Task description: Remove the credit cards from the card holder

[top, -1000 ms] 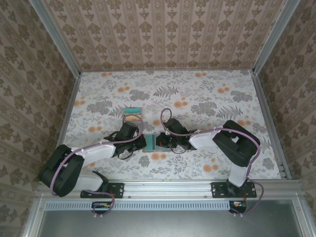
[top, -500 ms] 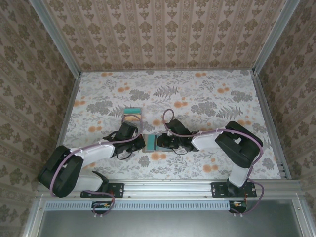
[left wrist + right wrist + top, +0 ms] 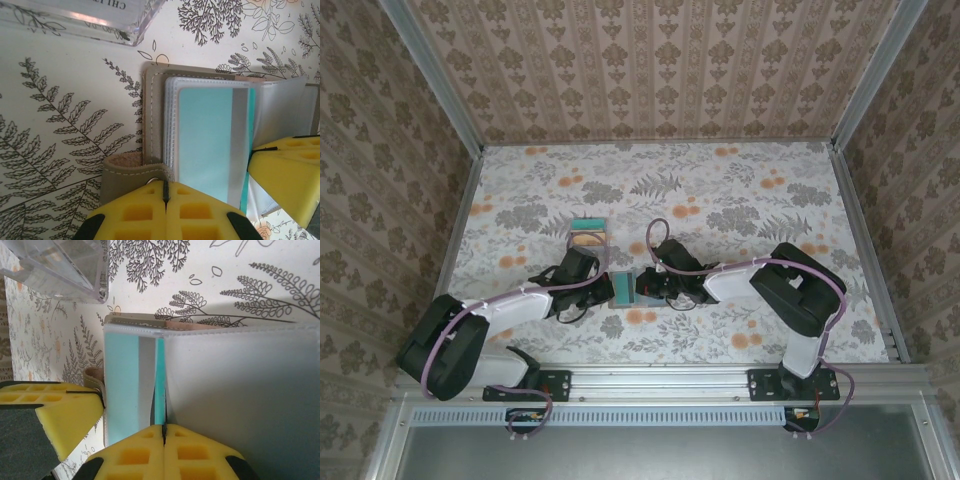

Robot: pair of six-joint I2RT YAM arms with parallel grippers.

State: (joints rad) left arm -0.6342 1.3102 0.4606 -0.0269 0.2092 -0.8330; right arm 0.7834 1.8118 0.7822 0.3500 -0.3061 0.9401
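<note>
The card holder (image 3: pixel 624 288) lies open on the table between my two grippers. Its brown-grey cover (image 3: pixel 152 115) and snap strap (image 3: pixel 127 172) show in the left wrist view, and my left gripper (image 3: pixel 165 186) is shut on that strap. A teal credit card (image 3: pixel 207 145) with a grey stripe sits in the clear sleeves. My right gripper (image 3: pixel 163 428) is shut on the edge of a teal card (image 3: pixel 160 382), which stands upright between the flat teal card (image 3: pixel 120 385) and a raised pale grey page (image 3: pixel 240 390). The other cards are hidden.
A clear plastic box (image 3: pixel 588 234) holding a striped stack of coloured cards stands just beyond the holder, its corner close by (image 3: pixel 100 22) (image 3: pixel 70 275). The floral table (image 3: pixel 740 200) stretches open behind and to the right. Patterned walls enclose the table.
The right arm shifted slightly and came back. Both grippers keep their hold and the holder stays in place.
</note>
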